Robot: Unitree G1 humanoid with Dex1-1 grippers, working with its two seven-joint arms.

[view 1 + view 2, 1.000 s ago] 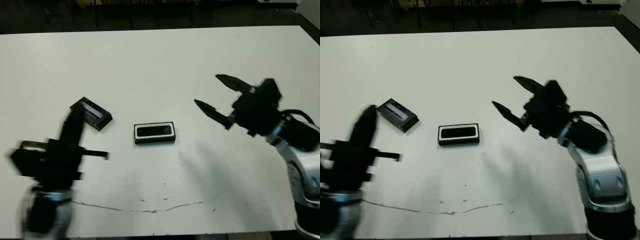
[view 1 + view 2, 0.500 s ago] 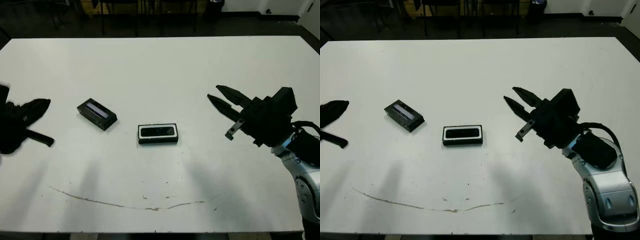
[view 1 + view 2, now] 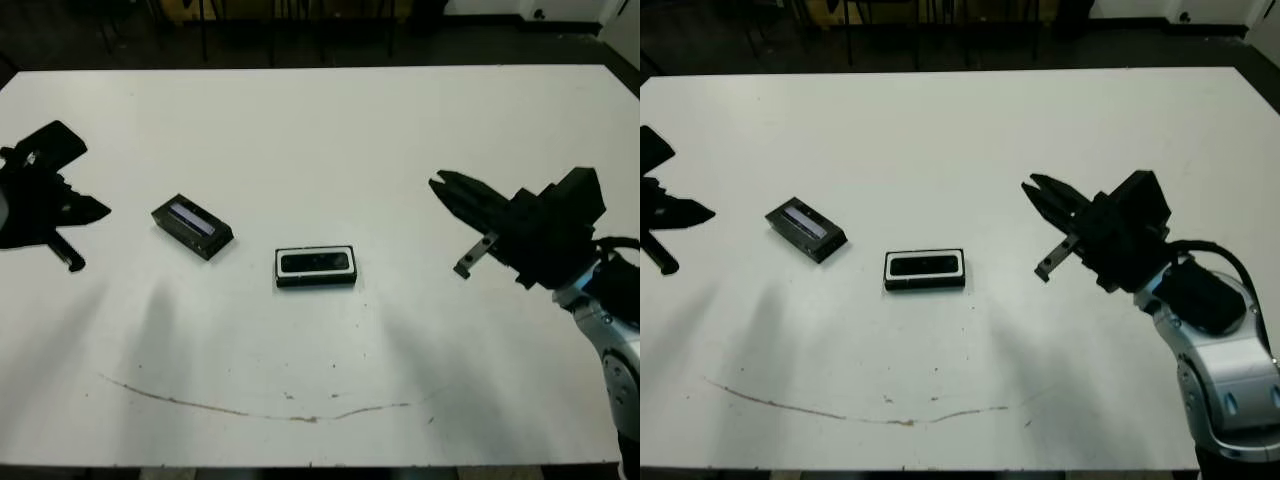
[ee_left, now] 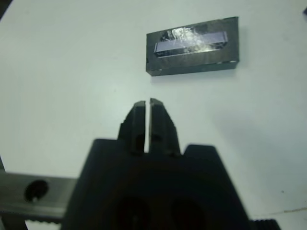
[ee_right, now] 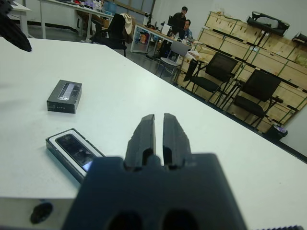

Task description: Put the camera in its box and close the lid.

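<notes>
The box (image 3: 281,267), a shallow black tray with a white lining, sits mid-table with the black camera (image 3: 316,263) lying inside it; the right wrist view shows the same box (image 5: 58,151) and camera (image 5: 76,149). To its left lies the lid (image 3: 192,226), a black slab with a pale strip, apart from the box. My left gripper (image 3: 98,210) hovers shut at the table's left edge, pointing toward the lid (image 4: 192,46), nothing held. My right gripper (image 3: 437,183) is shut and holds nothing, well right of the box.
A thin brown line (image 3: 250,405) runs across the table near the front edge. Beyond the far side of the table, the right wrist view shows black chairs (image 5: 216,72), wooden crates (image 5: 249,45) and a person (image 5: 180,19).
My right gripper's fingers went from wide open to shut. The left arm swung from the front left out to the left edge. Box, camera and lid stayed put.
</notes>
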